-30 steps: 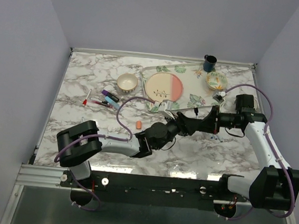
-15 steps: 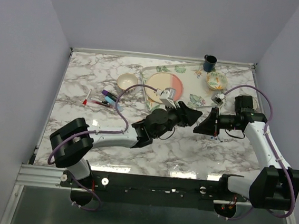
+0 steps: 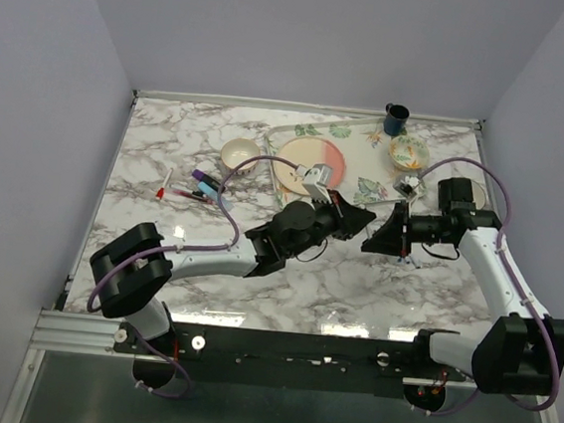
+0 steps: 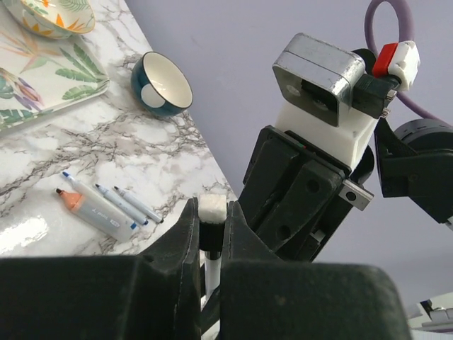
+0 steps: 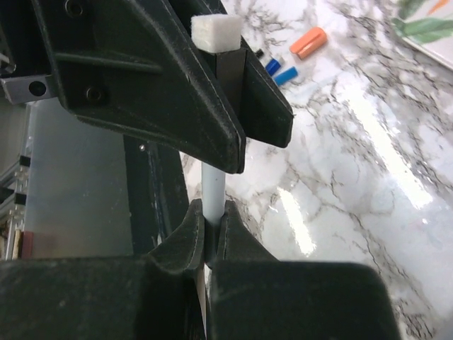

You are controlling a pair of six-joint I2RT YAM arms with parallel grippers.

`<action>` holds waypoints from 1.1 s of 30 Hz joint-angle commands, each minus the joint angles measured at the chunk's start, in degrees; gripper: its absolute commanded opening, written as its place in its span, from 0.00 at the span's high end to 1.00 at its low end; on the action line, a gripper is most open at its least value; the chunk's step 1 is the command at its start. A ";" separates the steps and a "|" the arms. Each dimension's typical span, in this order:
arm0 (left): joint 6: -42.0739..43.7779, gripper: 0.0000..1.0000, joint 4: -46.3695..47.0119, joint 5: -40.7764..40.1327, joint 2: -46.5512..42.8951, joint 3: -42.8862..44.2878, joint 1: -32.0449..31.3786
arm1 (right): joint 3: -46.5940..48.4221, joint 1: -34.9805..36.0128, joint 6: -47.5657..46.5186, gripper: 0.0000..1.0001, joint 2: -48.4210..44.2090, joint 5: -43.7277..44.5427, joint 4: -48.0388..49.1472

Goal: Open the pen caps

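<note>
Above the middle of the table (image 4: pixel 148 159) the two claws meet tip to tip. The right claw (image 5: pixel 210 216) is clamped shut on the white barrel of a pen (image 5: pixel 213 188). The left claw (image 4: pixel 210 212), wide open a moment ago, has closed on the dark cap (image 5: pixel 228 71) at the pen's other end, with its white tip poking out past the fingers. Both ends are now gripped, so the cap looks ready to pull off. Farther back, loose pens (image 4: pixel 106 209) lie near a leafy tray (image 4: pixel 35 78).

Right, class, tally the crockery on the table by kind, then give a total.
bowls: 3, the cream bowl, the floral bowl and the teal bowl
plate: 1
mug: 1
total: 5
</note>
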 commanded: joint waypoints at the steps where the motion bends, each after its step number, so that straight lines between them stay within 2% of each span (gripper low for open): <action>1: 1.93 1.00 -0.35 -12.72 -8.96 -5.24 4.36 | 2.18 1.90 -3.38 0.99 0.56 0.60 -3.16; 4: 4.20 1.00 -0.79 -16.86 -14.06 -7.45 6.39 | 2.53 3.48 -4.00 1.00 1.26 1.82 -4.04; 11: 8.17 1.00 -5.01 -20.73 -22.41 -9.83 10.87 | 3.06 5.42 -4.53 0.99 2.32 3.06 -4.74; 18: 4.66 1.00 -8.35 -26.01 -27.25 -14.13 13.95 | 3.50 7.44 -5.23 0.99 2.49 6.13 -5.18; 22: 3.60 1.00 -10.19 -25.93 -29.54 -15.98 17.11 | 3.85 8.58 -5.76 0.99 2.49 9.21 -5.36; 28: 2.46 1.00 -14.58 -23.83 -33.75 -18.17 20.54 | 1.74 11.48 -4.27 0.99 0.83 20.62 -0.88; 33: 1.05 1.00 -23.54 -18.38 -38.23 -21.60 21.77 | -1.68 11.40 1.27 0.99 -0.76 39.77 8.52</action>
